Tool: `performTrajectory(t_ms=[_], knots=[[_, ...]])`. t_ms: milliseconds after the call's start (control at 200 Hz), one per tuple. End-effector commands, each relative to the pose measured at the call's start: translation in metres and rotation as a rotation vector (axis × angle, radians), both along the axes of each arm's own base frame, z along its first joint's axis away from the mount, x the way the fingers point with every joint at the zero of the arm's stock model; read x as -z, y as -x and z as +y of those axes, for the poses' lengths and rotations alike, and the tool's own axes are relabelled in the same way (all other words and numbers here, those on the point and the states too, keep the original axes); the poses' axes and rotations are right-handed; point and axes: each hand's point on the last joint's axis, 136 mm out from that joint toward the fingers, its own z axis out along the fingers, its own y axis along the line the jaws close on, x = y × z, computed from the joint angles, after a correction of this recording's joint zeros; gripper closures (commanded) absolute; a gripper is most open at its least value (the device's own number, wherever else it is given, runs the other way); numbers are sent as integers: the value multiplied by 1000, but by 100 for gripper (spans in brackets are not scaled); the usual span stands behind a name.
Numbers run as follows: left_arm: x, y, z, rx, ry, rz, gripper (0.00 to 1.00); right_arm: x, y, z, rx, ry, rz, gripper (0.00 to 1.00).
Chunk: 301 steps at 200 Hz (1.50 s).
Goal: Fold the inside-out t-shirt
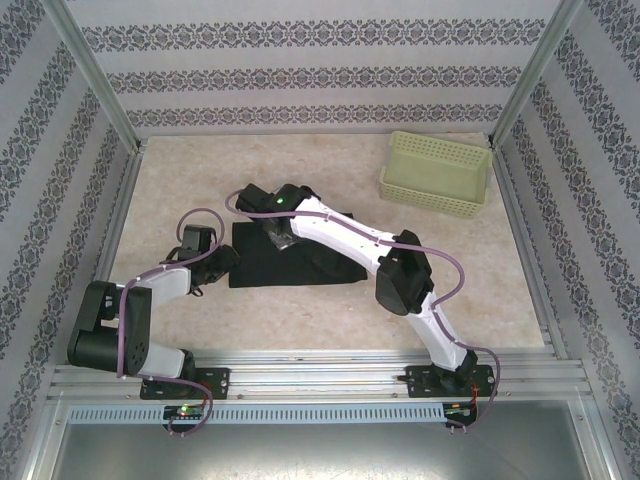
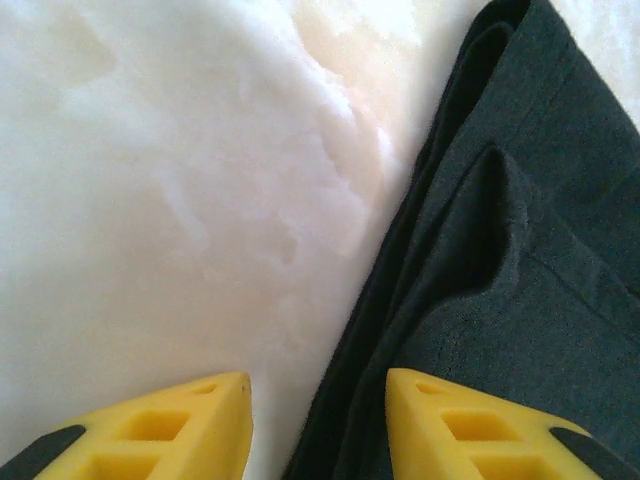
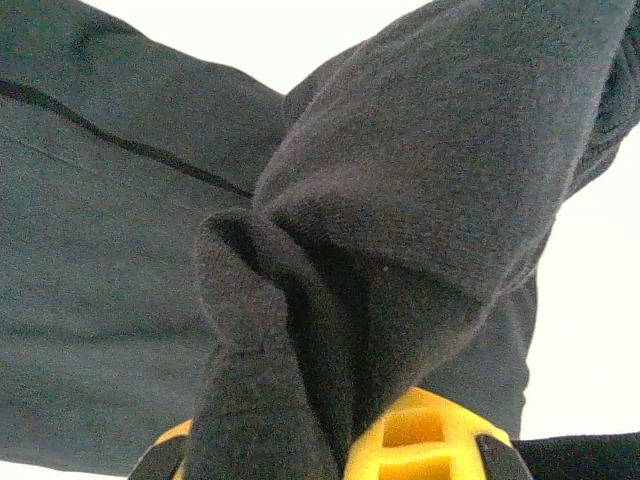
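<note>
The top external camera looks down from above the near edge over the whole table (image 1: 200,190). Both wrist cameras sit close on the black t-shirt (image 1: 262,268), which lies mid-frame overhead.

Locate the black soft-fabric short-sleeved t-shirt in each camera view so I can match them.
Top external: black soft-fabric t-shirt lies part-lifted left of centre, partly under the right arm.
Left wrist: it takes the right side, folded edge running diagonally.
Right wrist: bunched folds rise from the bottom edge across the picture.
Shared landmark: pale marbled tabletop bordering the shirt in every view.
</note>
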Motion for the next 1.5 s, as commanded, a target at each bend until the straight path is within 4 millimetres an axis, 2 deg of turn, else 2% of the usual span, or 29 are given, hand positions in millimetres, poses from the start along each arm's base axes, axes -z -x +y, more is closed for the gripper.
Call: performTrajectory(t_ms=[0,205,370,575,769,879,934,1019,1064,1144,1204,1304,1354,1424,1499], knots=[[18,9,-50,128,147,17,63,-2,-3,22,57,-176,19,100],[19,12,-56,141,157,12,72,-9,-8,36,89,-316,17,100],[20,14,-56,142,156,11,74,-13,-11,53,90,-417,23,100],[19,15,-57,140,162,7,77,1,-14,75,84,-476,65,100],[20,17,-55,137,155,10,78,12,-15,85,82,-487,95,100],[18,18,-51,126,133,14,77,13,-12,90,69,-500,110,90],[16,20,-44,103,107,11,76,8,-9,92,52,-508,118,75],[9,25,-27,44,50,4,69,-12,-3,93,7,-517,107,57],[1,28,-18,17,19,-14,66,-27,2,92,-25,-527,99,51],[-17,33,-1,-23,-50,-43,61,-56,8,83,-72,-541,59,44],[-32,36,8,-43,-94,-74,58,-81,10,68,-83,-542,-1,41],[-58,41,18,-52,-144,-129,54,-96,2,28,-47,-513,-101,38],[-70,43,19,-44,-159,-150,52,-90,-6,4,0,-489,-122,38],[-85,42,18,-21,-166,-172,50,-69,-16,-28,82,-464,-97,38],[-94,41,12,10,-161,-176,48,-41,-21,-46,140,-467,-36,40]])
